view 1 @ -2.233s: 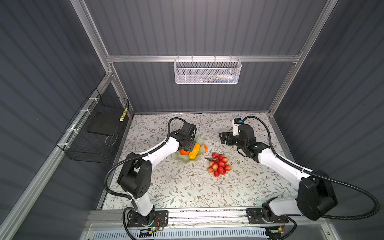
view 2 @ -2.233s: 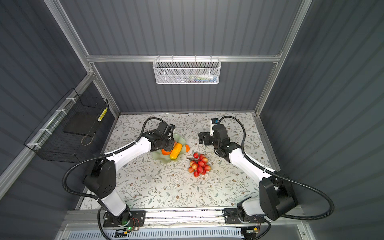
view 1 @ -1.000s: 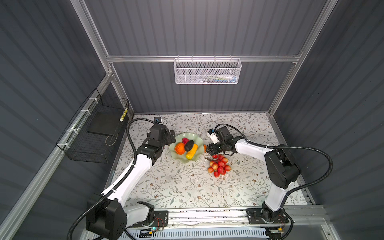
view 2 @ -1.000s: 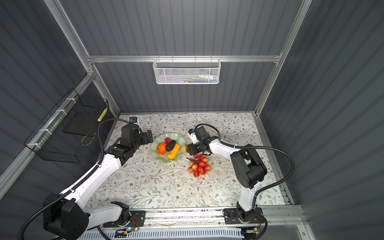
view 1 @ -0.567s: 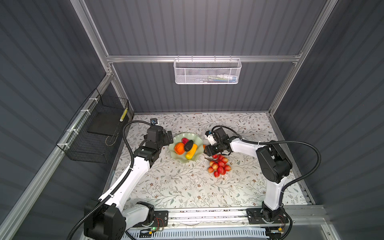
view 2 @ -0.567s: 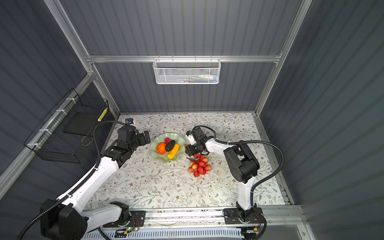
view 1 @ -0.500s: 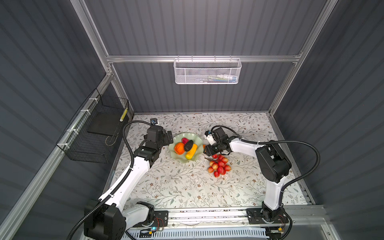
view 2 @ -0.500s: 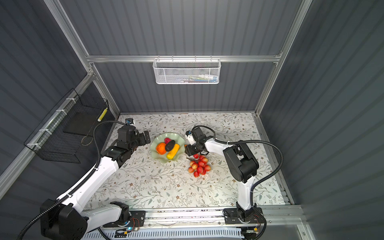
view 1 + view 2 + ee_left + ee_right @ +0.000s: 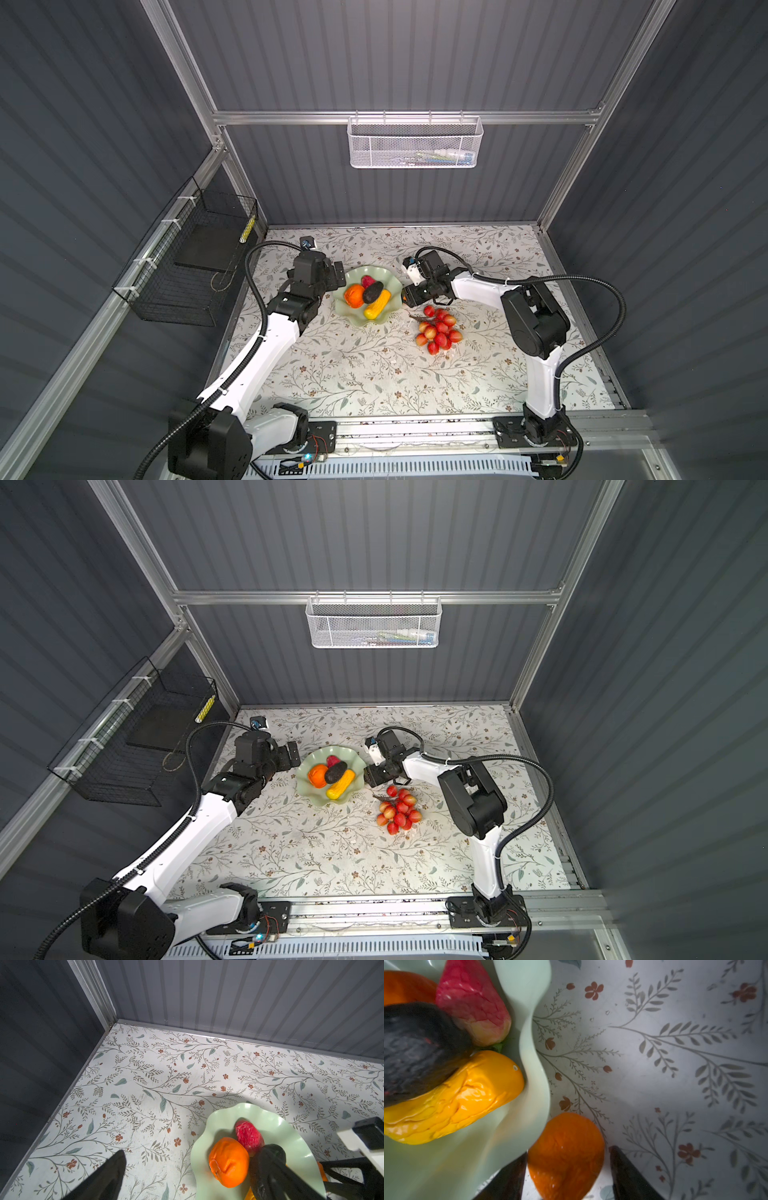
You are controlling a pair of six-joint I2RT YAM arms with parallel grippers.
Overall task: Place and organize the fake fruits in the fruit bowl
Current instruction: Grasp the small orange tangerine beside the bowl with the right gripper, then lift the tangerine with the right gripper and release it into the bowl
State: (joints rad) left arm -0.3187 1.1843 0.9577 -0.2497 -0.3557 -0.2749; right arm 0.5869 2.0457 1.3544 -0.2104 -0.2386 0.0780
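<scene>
Fruit bowl (image 9: pixel 357 319) sits in the middle of the tabletop (image 9: pixel 365 374) in both top views with four fruits in it; grape bunch (image 9: pixel 438 330) lies outside, left gripper (image 9: pixel 340 277) just beside the rim. Left wrist view: its jaws are spread wide, holding nothing. Right wrist view: small orange piece (image 9: pixel 566 1153) on the tabletop just beside the bowl's outer wall, right gripper (image 9: pixel 569 1152) jaws straddling it, not pinching yet. I'd close centred, then lift clear of that wavy rim before swinging over
</scene>
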